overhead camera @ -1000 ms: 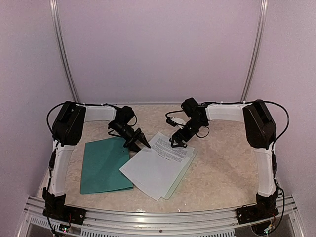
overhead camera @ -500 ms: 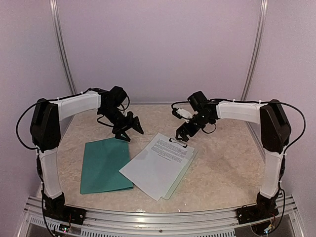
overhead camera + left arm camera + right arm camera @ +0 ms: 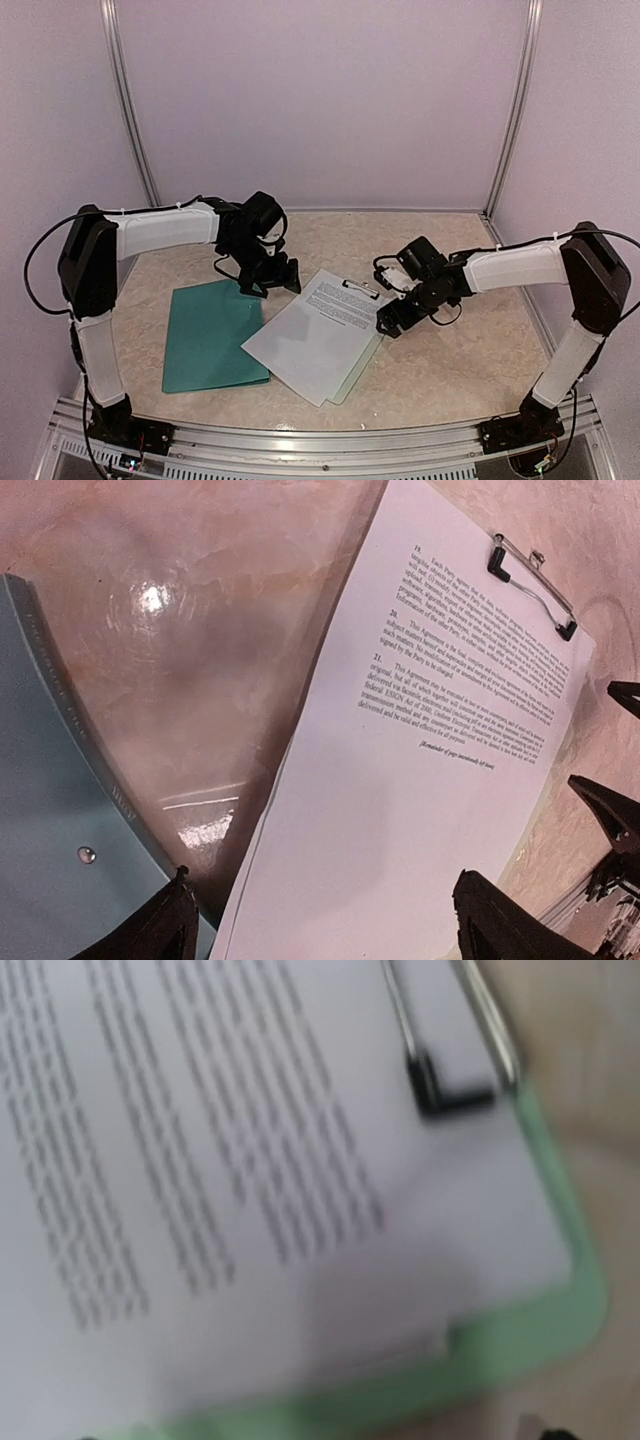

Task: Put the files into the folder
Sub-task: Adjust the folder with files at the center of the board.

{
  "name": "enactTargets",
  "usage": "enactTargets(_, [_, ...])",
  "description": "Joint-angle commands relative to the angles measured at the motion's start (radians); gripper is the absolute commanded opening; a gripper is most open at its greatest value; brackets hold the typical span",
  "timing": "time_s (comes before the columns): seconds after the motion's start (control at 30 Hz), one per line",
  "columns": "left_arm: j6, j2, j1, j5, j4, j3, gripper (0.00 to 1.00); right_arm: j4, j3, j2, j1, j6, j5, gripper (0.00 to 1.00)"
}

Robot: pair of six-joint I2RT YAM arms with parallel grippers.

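The files (image 3: 315,335) are white printed sheets lying on a pale mint clipboard (image 3: 366,358), under its metal clip (image 3: 360,290). The dark teal folder (image 3: 213,335) lies flat and closed to their left. My left gripper (image 3: 272,282) hangs open above the gap between the folder's far corner and the files. In the left wrist view its fingertips (image 3: 500,920) straddle the files (image 3: 430,780), with the folder (image 3: 50,860) at the left. My right gripper (image 3: 388,322) is open at the clipboard's right edge. The blurred right wrist view shows the files (image 3: 200,1160), the clipboard's green rim (image 3: 545,1320) and the clip (image 3: 450,1060).
The marble-patterned tabletop (image 3: 450,360) is walled at the back and on both sides. A metal rail (image 3: 320,440) runs along the near edge. The right gripper's fingers (image 3: 612,820) show at the right of the left wrist view.
The left gripper opened wide and turned almost in place. The right gripper left the clip and moved nearer, along the clipboard's right edge.
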Motion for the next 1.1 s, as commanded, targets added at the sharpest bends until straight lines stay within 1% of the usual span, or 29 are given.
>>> enactTargets(0.0, [0.012, 0.077, -0.019, 0.055, 0.092, 0.025, 0.85, 0.150, -0.151, -0.104, 0.007, 0.185, -0.051, 0.94])
enactTargets(0.1, [0.003, 0.132, -0.019, 0.091, 0.105, 0.071, 0.86, 0.248, -0.251, -0.153, 0.019, 0.265, -0.093, 0.96])
enactTargets(0.23, [-0.002, 0.186, -0.019, 0.127, 0.116, 0.120, 0.86, 0.360, -0.312, -0.158, 0.029, 0.331, -0.114, 0.96])
enactTargets(0.33, [-0.013, 0.231, -0.019, 0.131, 0.110, 0.143, 0.86, 0.414, -0.319, -0.125, 0.030, 0.351, -0.138, 0.96])
enactTargets(0.5, [-0.052, 0.261, -0.017, 0.140, 0.128, 0.126, 0.86, 0.480, -0.300, -0.053, 0.031, 0.369, -0.173, 0.96])
enactTargets(0.6, [-0.081, 0.259, -0.017, 0.162, 0.156, 0.090, 0.86, 0.482, -0.272, -0.021, 0.031, 0.365, -0.168, 0.95])
enactTargets(0.7, [-0.113, 0.251, -0.017, 0.177, 0.185, 0.056, 0.86, 0.446, -0.210, 0.014, 0.026, 0.331, -0.139, 0.95])
enactTargets(0.9, [-0.174, 0.240, -0.020, 0.204, 0.230, 0.012, 0.85, 0.389, -0.084, 0.111, -0.021, 0.257, -0.137, 0.95])
enactTargets(1.07, [-0.205, 0.232, -0.018, 0.136, 0.223, 0.017, 0.86, 0.346, 0.046, 0.199, -0.070, 0.188, -0.149, 0.96])
